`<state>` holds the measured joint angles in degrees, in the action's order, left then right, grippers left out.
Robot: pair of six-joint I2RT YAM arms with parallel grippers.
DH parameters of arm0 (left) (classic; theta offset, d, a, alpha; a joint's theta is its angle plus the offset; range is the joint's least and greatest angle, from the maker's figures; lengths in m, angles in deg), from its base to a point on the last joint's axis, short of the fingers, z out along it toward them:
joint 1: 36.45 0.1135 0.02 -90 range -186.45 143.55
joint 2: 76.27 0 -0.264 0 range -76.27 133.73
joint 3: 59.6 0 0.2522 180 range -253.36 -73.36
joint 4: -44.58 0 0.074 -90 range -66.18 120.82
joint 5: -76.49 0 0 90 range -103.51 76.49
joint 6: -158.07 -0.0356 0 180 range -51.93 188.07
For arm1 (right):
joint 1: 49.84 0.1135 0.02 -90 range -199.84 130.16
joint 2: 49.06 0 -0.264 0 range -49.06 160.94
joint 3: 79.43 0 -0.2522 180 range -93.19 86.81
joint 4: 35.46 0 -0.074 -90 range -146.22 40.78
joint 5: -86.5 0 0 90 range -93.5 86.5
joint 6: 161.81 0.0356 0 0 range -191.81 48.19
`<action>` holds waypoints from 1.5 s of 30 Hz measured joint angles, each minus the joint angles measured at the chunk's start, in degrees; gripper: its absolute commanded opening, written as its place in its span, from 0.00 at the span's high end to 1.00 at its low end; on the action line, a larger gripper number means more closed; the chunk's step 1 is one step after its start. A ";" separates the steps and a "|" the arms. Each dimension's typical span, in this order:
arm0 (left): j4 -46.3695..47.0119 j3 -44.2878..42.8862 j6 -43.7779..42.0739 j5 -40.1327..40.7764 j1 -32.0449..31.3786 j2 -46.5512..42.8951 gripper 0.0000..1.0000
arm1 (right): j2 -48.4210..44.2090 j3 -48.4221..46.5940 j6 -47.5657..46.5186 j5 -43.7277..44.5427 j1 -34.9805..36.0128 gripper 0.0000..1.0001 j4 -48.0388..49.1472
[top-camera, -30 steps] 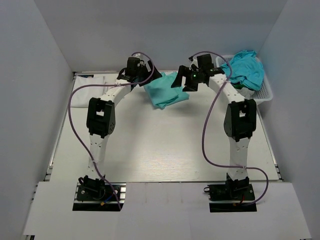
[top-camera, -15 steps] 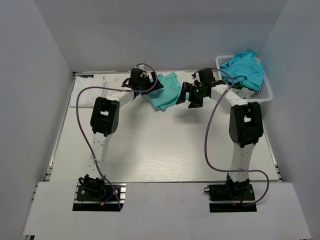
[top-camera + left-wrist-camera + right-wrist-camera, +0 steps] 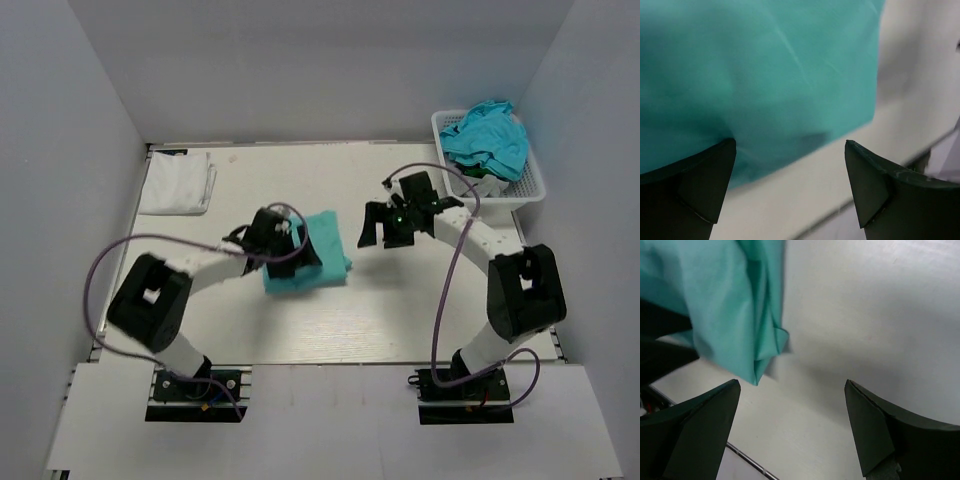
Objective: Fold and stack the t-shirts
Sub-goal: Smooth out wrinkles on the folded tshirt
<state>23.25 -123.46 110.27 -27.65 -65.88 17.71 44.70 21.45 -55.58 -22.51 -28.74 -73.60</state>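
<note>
A mint-green t-shirt (image 3: 325, 250) lies in a folded bundle on the table's middle. My left gripper (image 3: 300, 262) is low over its left part, jaws open. In the left wrist view the cloth (image 3: 765, 75) fills the upper frame, and the gripper (image 3: 790, 192) is open with its left finger at the cloth's edge. My right gripper (image 3: 378, 232) is open and empty, just right of the shirt. The right wrist view shows the shirt's corner (image 3: 730, 310) ahead of the open gripper (image 3: 790, 427). A folded white t-shirt (image 3: 178, 182) lies at the back left. A turquoise t-shirt (image 3: 487, 138) is heaped in the basket.
The white lattice basket (image 3: 530, 190) stands at the back right against the wall, with a bit of grey cloth (image 3: 487, 186) under the turquoise one. White walls close in the table on three sides. The arm cables loop over the near table.
Both arms have swung from the back of the table toward the middle. The mint-green shirt came with them and now lies on the table. The right gripper has drawn away from it.
</note>
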 measured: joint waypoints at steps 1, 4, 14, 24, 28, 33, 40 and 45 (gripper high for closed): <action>-2.12 3.69 1.05 0.13 -1.70 -4.61 0.00 | -1.79 2.34 -0.66 0.13 0.94 0.09 -0.07; -11.13 9.75 3.37 1.53 -5.07 -17.99 0.00 | -7.32 8.31 -2.25 0.70 3.91 0.09 0.79; -31.04 6.45 9.40 19.19 -4.44 -44.61 0.00 | -11.87 10.73 -5.79 3.93 14.40 0.09 4.26; -44.59 15.93 17.05 19.02 -4.31 -45.31 0.07 | 4.98 -4.26 -8.07 3.08 23.04 0.09 8.61; -46.93 16.09 19.37 19.47 -4.31 -45.05 0.13 | 10.64 -9.05 -7.98 1.44 25.77 0.17 9.70; -48.48 16.96 22.69 21.75 -4.31 -45.57 0.22 | 14.51 -11.87 -7.58 0.46 28.09 0.32 9.88; -44.26 22.47 24.33 22.32 -4.31 -47.08 0.39 | 17.55 -13.70 -6.84 0.87 28.48 0.52 9.46; -41.53 22.91 24.94 23.17 -4.31 -44.33 0.57 | 17.77 -13.70 -6.21 1.09 28.48 0.59 9.53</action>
<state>-18.28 -100.56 135.21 -4.48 -70.19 -26.62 62.47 7.74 -61.79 -21.42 -0.26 -64.07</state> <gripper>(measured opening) 0.448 0.435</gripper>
